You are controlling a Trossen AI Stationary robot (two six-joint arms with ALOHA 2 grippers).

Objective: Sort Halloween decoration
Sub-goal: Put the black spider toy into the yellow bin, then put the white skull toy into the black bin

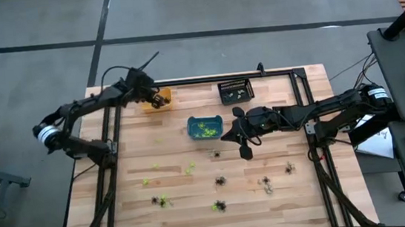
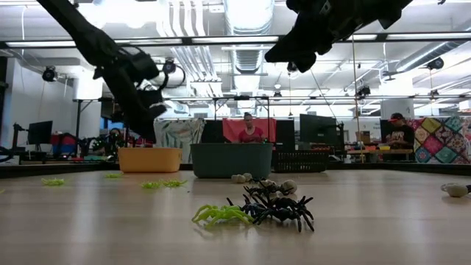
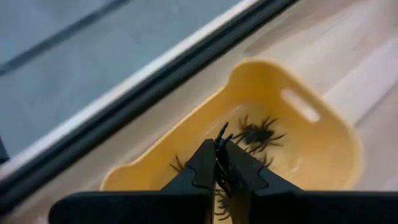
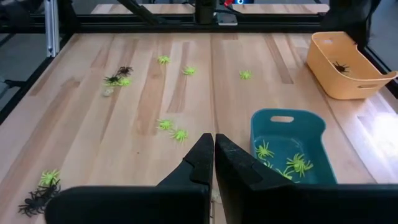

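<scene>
Small plastic spiders lie scattered on the wooden table: lime green ones (image 1: 146,181) and black ones (image 1: 220,180), with a clump near the low camera (image 2: 276,207). My left gripper (image 3: 221,149) hovers over the orange bin (image 1: 158,99), shut on a black spider (image 3: 221,138). More black spiders (image 3: 258,132) lie in that bin. The teal bin (image 1: 205,126) holds green spiders (image 4: 292,163). My right gripper (image 4: 214,144) is shut, raised above the table just right of the teal bin, with nothing visible between its fingers. My left gripper pinches a black spider between its two fingers; the legs (image 3: 222,130) stick out past the fingertips. The fingers point down into the orange bin from above. The spider is lifted clear of the bin floor.
A black mesh bin (image 1: 235,90) stands at the far edge, right of the orange bin. A pale spider (image 1: 268,190) and black ones (image 1: 290,168) lie toward the near right. A dark metal frame (image 1: 206,78) rims the table. People sit in the room behind (image 2: 249,126).
</scene>
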